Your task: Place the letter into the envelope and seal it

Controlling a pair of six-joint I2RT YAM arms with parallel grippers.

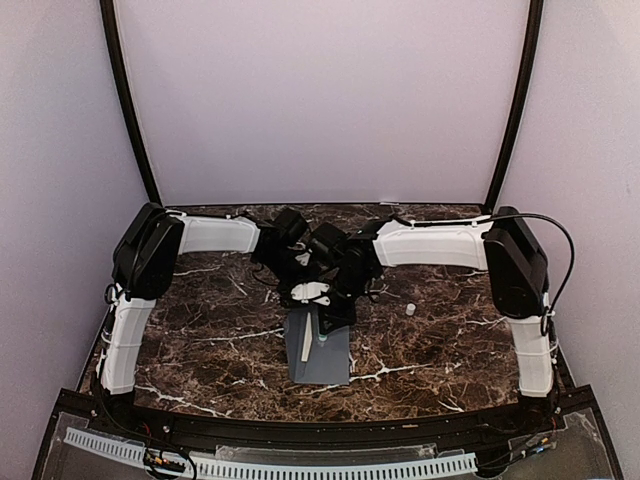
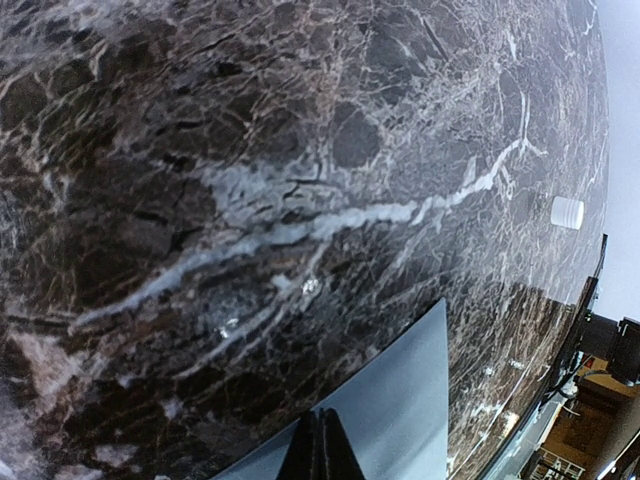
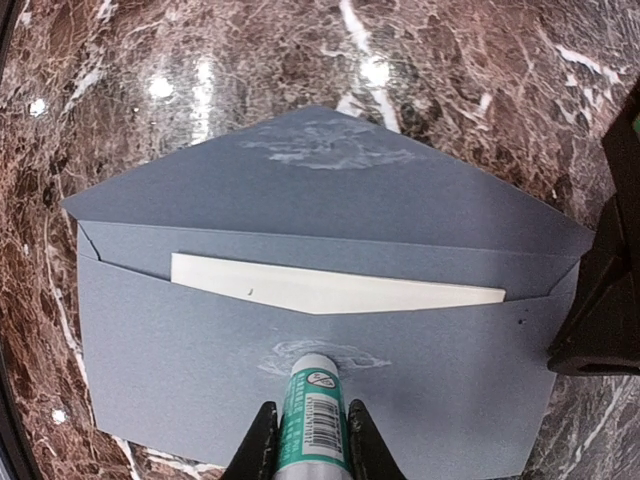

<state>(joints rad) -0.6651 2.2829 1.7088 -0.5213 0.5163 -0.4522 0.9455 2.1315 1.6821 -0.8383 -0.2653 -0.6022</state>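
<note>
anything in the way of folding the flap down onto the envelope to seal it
Yes: the glue stick, held in the right gripper, stands tip-down on the envelope just below the letter, where the open flap would land.

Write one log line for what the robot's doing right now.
letter tucked in envelope | flap open | right gripper holds glue stick on envelope | left gripper shut at edge
</note>
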